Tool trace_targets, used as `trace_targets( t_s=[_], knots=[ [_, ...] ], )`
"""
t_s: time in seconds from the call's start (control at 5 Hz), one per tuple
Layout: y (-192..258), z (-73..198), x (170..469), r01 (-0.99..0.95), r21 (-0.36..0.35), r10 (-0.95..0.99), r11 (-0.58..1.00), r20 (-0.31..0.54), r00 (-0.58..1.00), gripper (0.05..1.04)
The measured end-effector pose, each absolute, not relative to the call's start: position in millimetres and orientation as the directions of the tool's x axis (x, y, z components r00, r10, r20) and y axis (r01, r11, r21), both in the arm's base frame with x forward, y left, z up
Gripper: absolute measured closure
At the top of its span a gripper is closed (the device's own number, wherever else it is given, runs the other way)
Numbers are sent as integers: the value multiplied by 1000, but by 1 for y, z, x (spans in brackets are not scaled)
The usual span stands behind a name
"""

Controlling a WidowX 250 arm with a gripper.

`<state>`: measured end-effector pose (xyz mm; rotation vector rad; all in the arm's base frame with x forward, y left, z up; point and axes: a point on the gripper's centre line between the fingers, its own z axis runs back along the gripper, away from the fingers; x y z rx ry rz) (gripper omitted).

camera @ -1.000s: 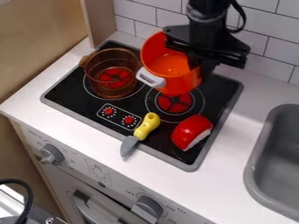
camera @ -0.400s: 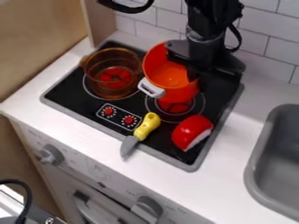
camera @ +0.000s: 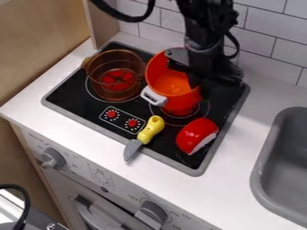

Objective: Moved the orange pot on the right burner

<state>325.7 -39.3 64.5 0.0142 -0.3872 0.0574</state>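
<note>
At the top of the camera view, my gripper hangs over the back of the stove, shut on the far rim of the orange pot. The pot tilts, its mouth toward the upper left and its white handle toward the front left. Its lower part is over the right burner and hides much of it. Whether the base touches the stove I cannot tell. The gripper covers the pot's back right side.
A transparent brown pot stands on the left burner, close beside the orange pot. A yellow-handled knife and a red toy piece lie in front. The tiled wall rises behind; a grey sink is at right.
The gripper and orange pot have moved down toward the right burner, and the pot leans somewhat less. The knife, red piece and brown pot have kept their places.
</note>
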Motion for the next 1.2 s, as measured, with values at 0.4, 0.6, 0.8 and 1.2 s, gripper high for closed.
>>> trace_targets(
  t_s=[0.4,0.6,0.8,1.2],
  knots=[
    [-36,60,324,-52,-25,58,998,377,924,866],
    [-34,58,322,-51,-36,61,998,365,929,619],
    [-31,62,318,-48,-53,63,997,349,935,318],
    [-20,90,301,-35,-104,66,994,316,946,86]
  ],
)
